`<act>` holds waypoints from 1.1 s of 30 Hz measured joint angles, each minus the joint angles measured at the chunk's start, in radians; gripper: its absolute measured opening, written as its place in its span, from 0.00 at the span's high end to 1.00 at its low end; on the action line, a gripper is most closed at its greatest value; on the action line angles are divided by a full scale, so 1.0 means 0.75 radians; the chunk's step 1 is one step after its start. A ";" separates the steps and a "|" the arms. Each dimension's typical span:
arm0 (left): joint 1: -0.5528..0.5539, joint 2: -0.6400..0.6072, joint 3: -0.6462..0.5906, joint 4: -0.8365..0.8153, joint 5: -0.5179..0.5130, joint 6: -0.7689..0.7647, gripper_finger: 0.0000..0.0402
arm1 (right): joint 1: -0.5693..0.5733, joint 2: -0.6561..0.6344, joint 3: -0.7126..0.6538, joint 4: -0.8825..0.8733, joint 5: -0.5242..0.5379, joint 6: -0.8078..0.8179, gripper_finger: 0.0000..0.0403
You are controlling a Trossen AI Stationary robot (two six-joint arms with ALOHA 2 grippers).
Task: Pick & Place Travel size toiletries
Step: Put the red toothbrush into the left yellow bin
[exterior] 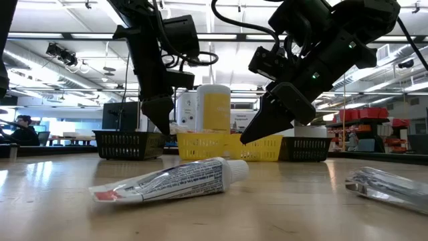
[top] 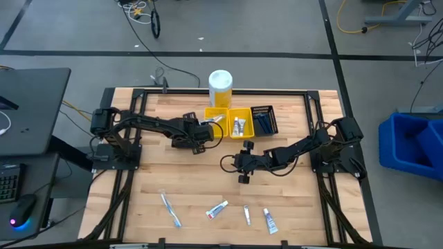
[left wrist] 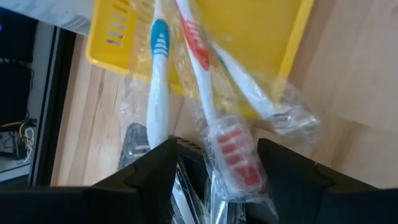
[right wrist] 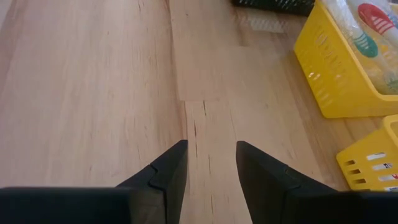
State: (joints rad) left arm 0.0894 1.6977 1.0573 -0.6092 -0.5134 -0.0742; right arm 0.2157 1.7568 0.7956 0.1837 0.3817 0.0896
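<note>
High view: the wooden bench point(top: 138, 187) carries a row of bins at its far edge: two yellow bins point(top: 228, 121) between two black bins point(top: 264, 119), with a white-and-yellow container point(top: 221, 88) behind them. No brand or label can be read on any of it; print on the tube nearest the low camera is too blurred to make out.

The left pincer point(top: 208, 131) sits at the leftmost yellow bin. In the left wrist view its fingers are partly open around a clear-wrapped bundle of toothbrushes point(left wrist: 205, 93), one blue-marked, one red-bristled, whose far ends lie over the yellow bin point(left wrist: 273, 37).

The right pincer point(top: 243, 178) hangs over bare wood just in front of the bins, near the middle of the bench. The right wrist view shows its fingers point(right wrist: 168, 168) slightly apart with nothing between them.

Along the near edge lie four loose items: a blue toothbrush point(top: 170, 209), a toothpaste tube point(top: 217, 209), a small silvery piece point(top: 247, 215) and another tube point(top: 270, 221), all well apart from both arms.

The bench top is pale planks in a black frame. The floor is grey with cables; a blue crate point(top: 415, 142) stands to the right and a dark desk point(top: 28, 111) to the left. The low view shows a bright workshop with ceiling lights and a person point(exterior: 23, 130) seated far off.
</note>
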 joint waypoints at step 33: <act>0.058 0.006 0.332 -0.342 0.247 -0.138 0.74 | 0.000 0.000 0.000 0.000 0.001 0.000 0.65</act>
State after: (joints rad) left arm 0.1327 1.7020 1.3065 -0.8660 -0.3285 -0.1779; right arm 0.2157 1.7567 0.7956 0.1837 0.3824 0.0895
